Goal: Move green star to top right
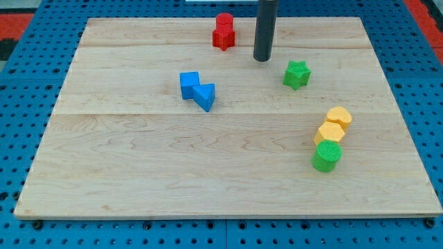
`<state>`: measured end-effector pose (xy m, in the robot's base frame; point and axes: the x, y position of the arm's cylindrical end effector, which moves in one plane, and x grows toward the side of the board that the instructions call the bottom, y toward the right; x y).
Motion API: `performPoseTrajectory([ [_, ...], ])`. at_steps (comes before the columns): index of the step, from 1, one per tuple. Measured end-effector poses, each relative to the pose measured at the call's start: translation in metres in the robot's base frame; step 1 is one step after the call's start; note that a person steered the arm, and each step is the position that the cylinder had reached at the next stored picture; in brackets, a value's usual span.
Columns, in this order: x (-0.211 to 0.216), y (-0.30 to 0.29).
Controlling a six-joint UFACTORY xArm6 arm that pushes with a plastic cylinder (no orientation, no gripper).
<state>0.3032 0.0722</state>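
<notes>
Approach step: my tip (261, 59) stands upper left of the green star (296, 74), apart; no hand fitted, nothing held; next, get below-left and push toward frame's upper right

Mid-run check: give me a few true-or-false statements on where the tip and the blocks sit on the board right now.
1. My tip is to the upper left of the green star, with a gap between them. True.
2. The red block lies near the view's bottom edge. False: it is near the top edge, left of the rod.
3. The green cylinder sits just below the yellow block. True.
4. The blue block is right of the green star. False: it is to its left.
</notes>
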Motion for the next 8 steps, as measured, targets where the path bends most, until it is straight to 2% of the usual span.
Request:
performPoseTrajectory([
  [4,-0.008,-0.021],
  [5,-0.029,0.001],
  [7,-0.018,0.159],
  [8,0.059,0.16],
])
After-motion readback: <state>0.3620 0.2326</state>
